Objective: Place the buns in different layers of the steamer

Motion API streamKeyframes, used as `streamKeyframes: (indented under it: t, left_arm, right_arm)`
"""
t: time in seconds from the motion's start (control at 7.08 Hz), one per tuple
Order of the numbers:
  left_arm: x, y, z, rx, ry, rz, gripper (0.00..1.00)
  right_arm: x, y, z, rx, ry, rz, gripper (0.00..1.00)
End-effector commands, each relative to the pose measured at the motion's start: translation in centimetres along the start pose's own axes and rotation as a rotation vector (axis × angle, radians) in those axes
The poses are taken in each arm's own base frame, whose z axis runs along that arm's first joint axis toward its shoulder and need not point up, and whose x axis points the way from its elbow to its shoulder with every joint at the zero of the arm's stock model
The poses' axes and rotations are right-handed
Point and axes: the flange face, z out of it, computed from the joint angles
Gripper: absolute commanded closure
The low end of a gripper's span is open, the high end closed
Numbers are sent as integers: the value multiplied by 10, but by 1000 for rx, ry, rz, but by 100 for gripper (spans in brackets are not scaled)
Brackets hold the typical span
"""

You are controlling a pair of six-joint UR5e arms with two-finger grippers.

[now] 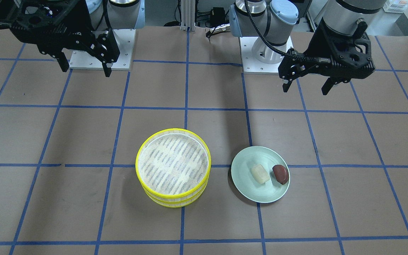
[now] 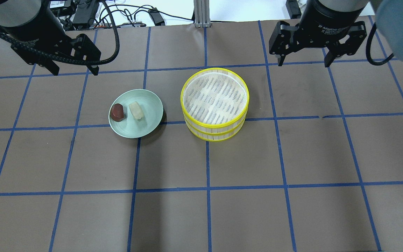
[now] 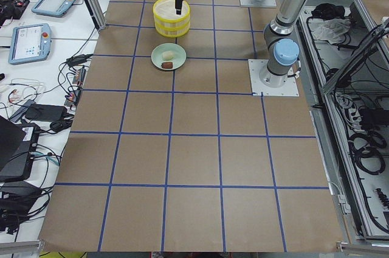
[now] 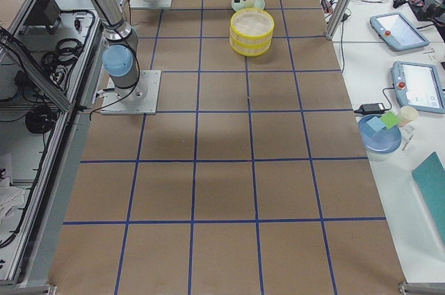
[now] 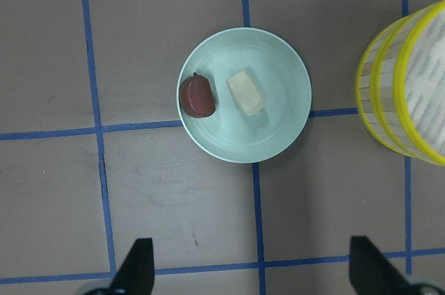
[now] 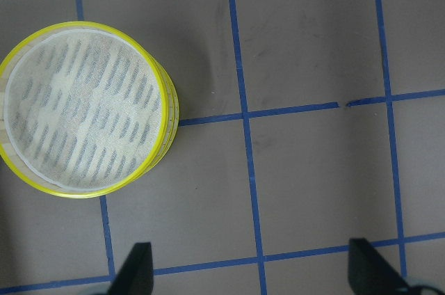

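Observation:
The steamer [image 1: 175,199] is a stack of yellow-rimmed trays with an empty mesh top, near the table's middle; it also shows in the overhead view [image 2: 215,130] and both wrist views [image 5: 403,86] [image 6: 83,110]. The cream bun [image 1: 260,173] [image 2: 136,111] [image 5: 246,93] and the reddish-brown bun [image 1: 281,174] [image 2: 117,112] [image 5: 197,96] lie side by side on a pale green plate [image 1: 260,194] [image 2: 135,132] beside the steamer. My left gripper [image 1: 305,89] [image 2: 75,72] [image 5: 254,267] hangs open and empty, back from the plate. My right gripper [image 1: 85,71] [image 2: 303,64] [image 6: 254,270] hangs open and empty, back from the steamer.
The brown table carries a blue tape grid. The two arm bases [image 1: 266,60] [image 1: 101,49] stand at the robot's edge. Side benches hold tablets [image 3: 27,42] [image 4: 417,86], cables and a blue plate [image 4: 379,135], off the work surface.

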Motion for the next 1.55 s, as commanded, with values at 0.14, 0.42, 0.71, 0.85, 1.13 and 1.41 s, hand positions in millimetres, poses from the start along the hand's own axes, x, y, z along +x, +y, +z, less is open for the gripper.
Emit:
streamKeyframes:
  t: [0.14,0.42,0.71,0.85,1.13,1.41]
  left_arm:
    - [-3,-2,5,-8,-2,0,0]
    - [-3,-1,13,-31,-1,-6,0]
    - [-3,-4,26,2,-2,-18,0]
    - [-3,0,26,-6,-7,-18,0]
    - [-1,3,38,-26,7,-2,0]
    - [0,2,40,-27,1,1,0]
  right_arm:
    - [1,3,5,-41,20,-3,0]
    - [3,7,-4,-19,11,-1,0]
    - [1,3,3,-27,8,2,0]
    - [3,4,4,-37,15,5,0]
    - [1,19,33,-127,23,-2,0]
    - [4,25,37,-142,46,-6,0]
